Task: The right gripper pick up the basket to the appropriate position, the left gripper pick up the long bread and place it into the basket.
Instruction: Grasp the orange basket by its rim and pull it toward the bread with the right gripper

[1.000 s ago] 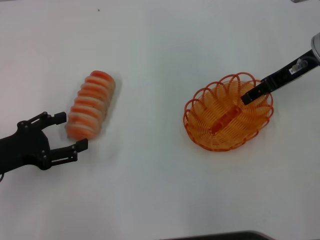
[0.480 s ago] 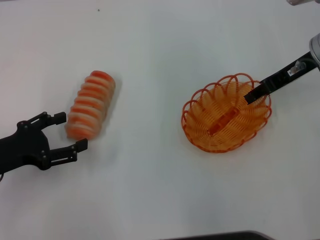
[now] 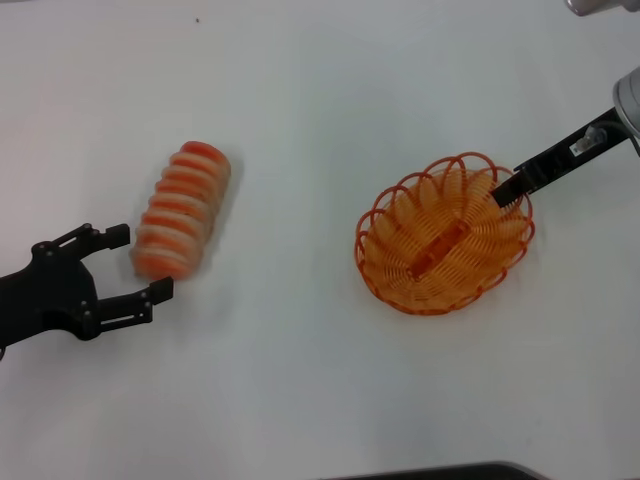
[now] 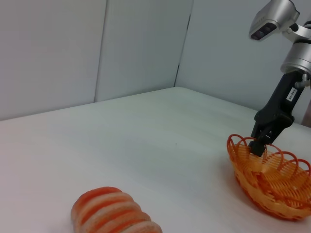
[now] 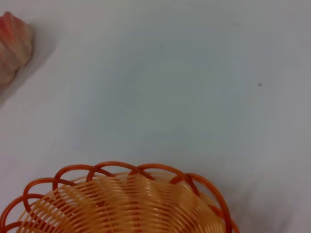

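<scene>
The orange basket (image 3: 445,235) is right of centre in the head view. My right gripper (image 3: 505,190) is shut on the basket's far right rim and holds that side slightly raised; the left wrist view shows the claw (image 4: 258,144) clamped on the rim of the basket (image 4: 269,182). The long bread (image 3: 182,208) lies on the table at the left, cream with orange-red ridges. My left gripper (image 3: 138,265) is open just in front of the bread's near end, not touching it. The bread also shows in the left wrist view (image 4: 114,213) and at the edge of the right wrist view (image 5: 12,46).
The white table (image 3: 320,90) spreads all around both objects. Pale wall panels (image 4: 97,48) stand behind the table in the left wrist view. A dark edge (image 3: 440,472) shows at the bottom of the head view.
My right gripper has carried the basket a little to the left and toward me, pulling it along by the rim. The left gripper and the bread have not moved.
</scene>
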Motion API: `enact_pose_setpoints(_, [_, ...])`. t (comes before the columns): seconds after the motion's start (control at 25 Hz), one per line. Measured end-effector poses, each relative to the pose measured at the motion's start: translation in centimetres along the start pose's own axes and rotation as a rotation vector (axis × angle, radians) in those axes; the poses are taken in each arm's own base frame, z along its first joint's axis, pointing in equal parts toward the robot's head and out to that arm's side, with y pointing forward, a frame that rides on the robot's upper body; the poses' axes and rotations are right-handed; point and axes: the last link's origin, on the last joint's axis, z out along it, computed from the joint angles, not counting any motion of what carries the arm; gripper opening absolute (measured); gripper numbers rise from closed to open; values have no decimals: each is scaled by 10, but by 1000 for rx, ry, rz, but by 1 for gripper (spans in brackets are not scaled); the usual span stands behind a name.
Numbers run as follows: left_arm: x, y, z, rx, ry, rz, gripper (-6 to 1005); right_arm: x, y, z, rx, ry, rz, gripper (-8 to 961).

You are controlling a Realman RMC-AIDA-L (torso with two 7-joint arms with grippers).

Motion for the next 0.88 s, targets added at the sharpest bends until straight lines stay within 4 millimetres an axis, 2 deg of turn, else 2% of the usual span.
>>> enact_pose_setpoints(0.12, [0,0,0,-2,1,5,935,0,0,0,-1,-1,2,90])
enact_pose_setpoints(0.32, [2,0,2,-4,3,8,935,2,-2,-4,-23,-30,32,91])
enact_pose_setpoints(0.48, [3,0,3,-7,6,11,935,4,-4,-14,-94,-93,75,89])
enact_pose_setpoints(0.64, [4,-1,3,-7,6,15,935,12,-10,-24,-169,-152,149,79])
enact_pose_setpoints(0.88, [5,-3,1,7,15,16,935,27,-18,-22,-253,-178,283,74])
